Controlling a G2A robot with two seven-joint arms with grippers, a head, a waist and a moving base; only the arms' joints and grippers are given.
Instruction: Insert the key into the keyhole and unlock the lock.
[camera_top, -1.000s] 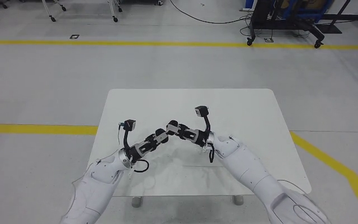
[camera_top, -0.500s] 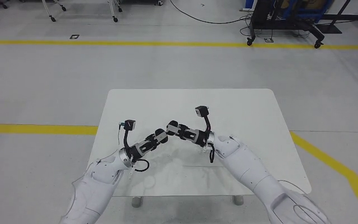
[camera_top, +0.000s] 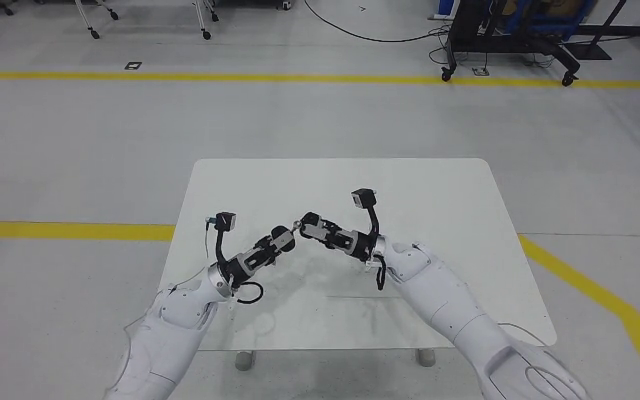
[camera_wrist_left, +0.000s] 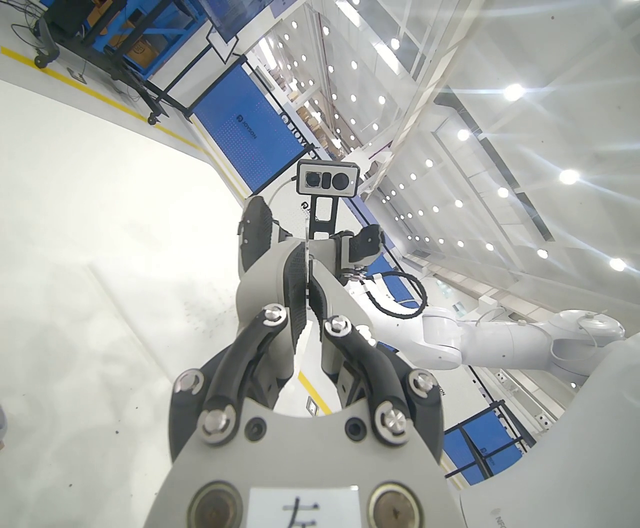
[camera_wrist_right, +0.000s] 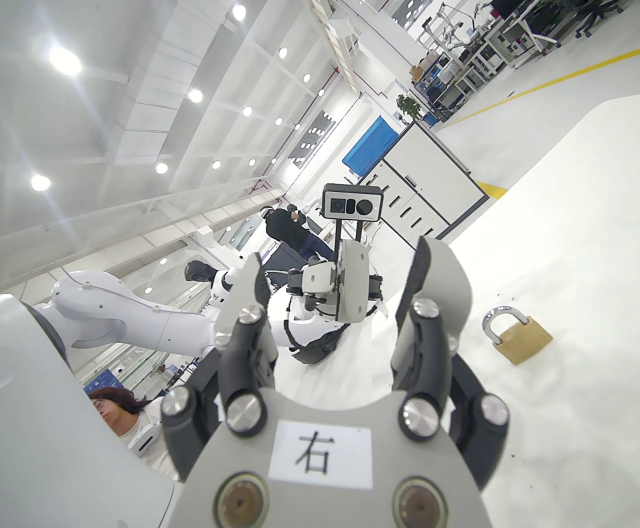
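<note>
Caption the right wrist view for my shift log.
Open right gripper near brass padlock with silver shackle, lying on white table.

Table (camera_top: 450, 200): 1, white.
Padlock (camera_wrist_right: 517, 332): 1, brass body, steel shackle.
Grippers: 2, namely left gripper (camera_wrist_left: 306, 265) and right gripper (camera_wrist_right: 340, 255).
Key (camera_wrist_left: 306, 235): possibly 1, a thin pale sliver at the left gripper's tips, too small to confirm.

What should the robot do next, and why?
Probably close the right gripper on the thin sliver at the left gripper's tips and take it over: its jaws stand open and empty, facing the left gripper.
</note>
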